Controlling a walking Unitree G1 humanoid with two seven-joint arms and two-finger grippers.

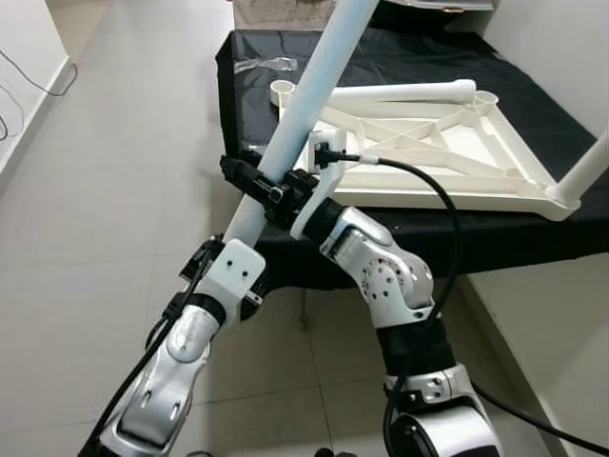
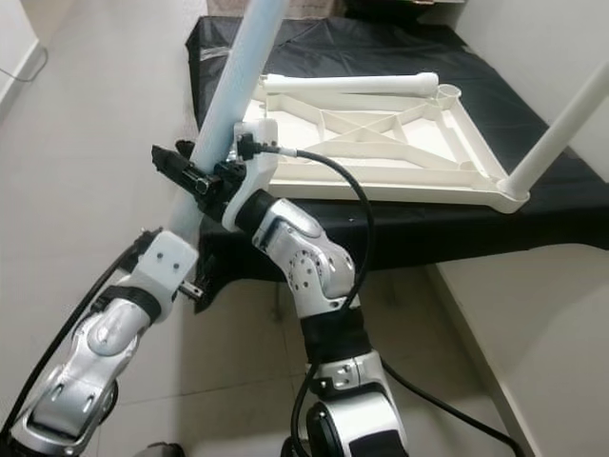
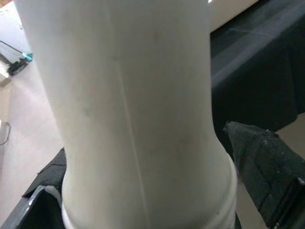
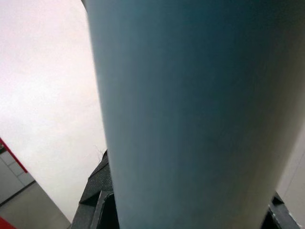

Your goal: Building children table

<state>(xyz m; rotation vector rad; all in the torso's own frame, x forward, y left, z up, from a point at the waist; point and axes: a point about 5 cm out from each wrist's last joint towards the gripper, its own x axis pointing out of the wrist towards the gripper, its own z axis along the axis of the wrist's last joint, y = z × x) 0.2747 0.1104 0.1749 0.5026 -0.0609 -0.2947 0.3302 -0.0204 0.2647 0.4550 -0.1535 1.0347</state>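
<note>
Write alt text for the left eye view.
The right tool grips, and the open left tool straddles, a long white table leg slanting up over an upturned white tabletop on a black-covered bed. Another leg lies across the tabletop; one more stands fitted at its corner.

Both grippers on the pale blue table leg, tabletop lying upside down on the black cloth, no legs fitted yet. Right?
One is fitted: a white leg stands in the upside-down tabletop's near right corner, per the left eye view. And only the right gripper holds the pale blue leg; the left gripper is open around it.

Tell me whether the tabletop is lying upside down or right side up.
Upside down: the white tabletop shows its ribbed underside and corner sockets, with one leg already standing up from it.
</note>
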